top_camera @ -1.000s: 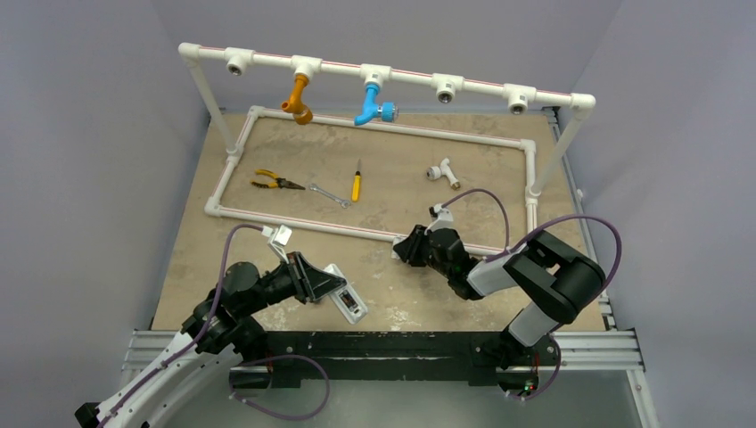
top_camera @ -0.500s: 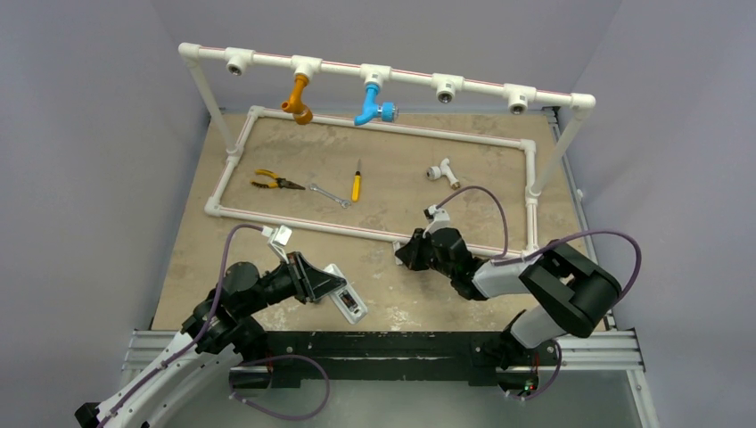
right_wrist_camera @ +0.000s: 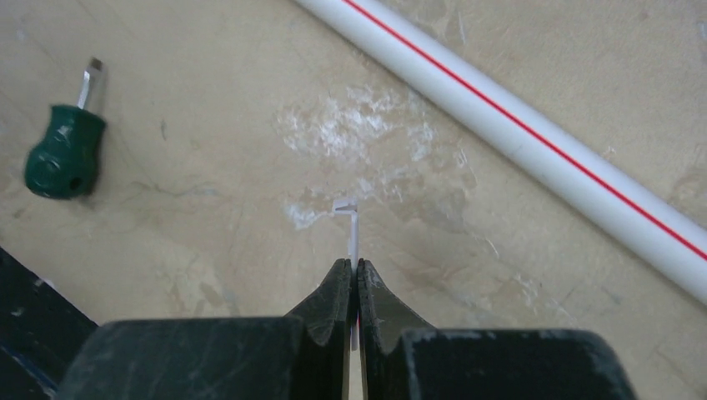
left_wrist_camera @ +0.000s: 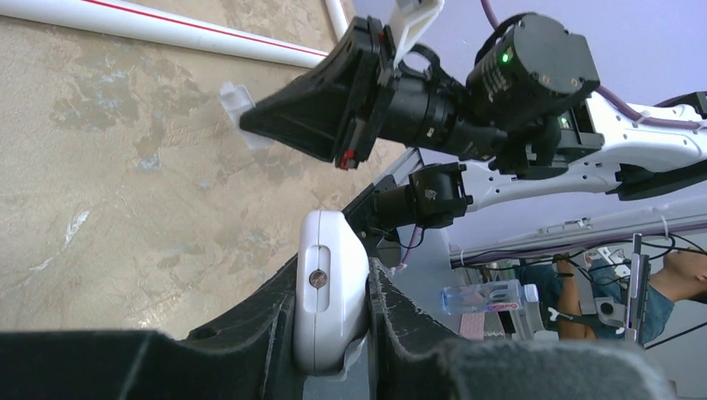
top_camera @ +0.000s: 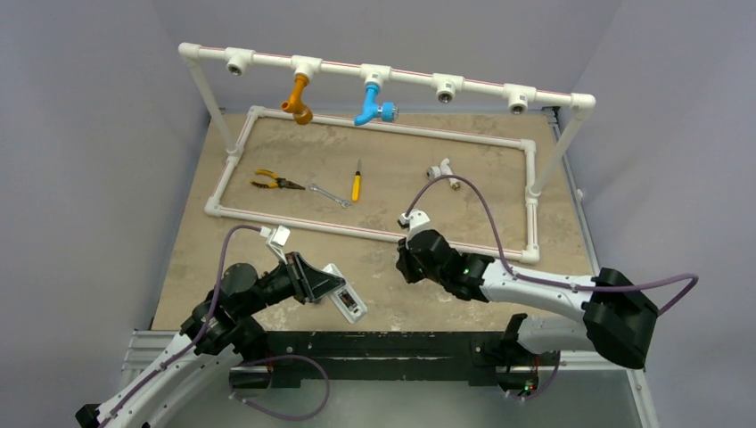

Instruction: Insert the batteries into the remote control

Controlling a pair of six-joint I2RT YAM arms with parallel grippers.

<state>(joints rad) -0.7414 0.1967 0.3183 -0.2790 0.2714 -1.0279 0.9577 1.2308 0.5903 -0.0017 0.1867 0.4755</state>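
Note:
My left gripper (top_camera: 332, 287) is shut on the white remote control (top_camera: 349, 304), gripping its sides near the table's front edge. The left wrist view shows the remote's end (left_wrist_camera: 331, 292) wedged between the fingers. My right gripper (right_wrist_camera: 351, 271) is shut on a thin flat white cover (right_wrist_camera: 353, 229), seen edge-on and sticking out past the fingertips just above the table. In the top view that gripper (top_camera: 401, 253) is right of the remote, close to the near white pipe. The left wrist view shows the cover (left_wrist_camera: 240, 112) at its tip. The batteries do not show on their own.
A white pipe frame (top_camera: 374, 234) bounds the far work area; its near pipe (right_wrist_camera: 534, 142) runs just beyond my right gripper. Inside lie pliers (top_camera: 267, 182), a wrench (top_camera: 330, 195), a yellow-handled screwdriver (top_camera: 357, 185) and a white fitting (top_camera: 441, 171). A green stubby screwdriver (right_wrist_camera: 62, 150) lies nearby.
My right gripper has shut on the white cover and moved slightly up and toward the table's front. The right arm's elbow has dropped and swung out to the right. The left arm and remote have not moved.

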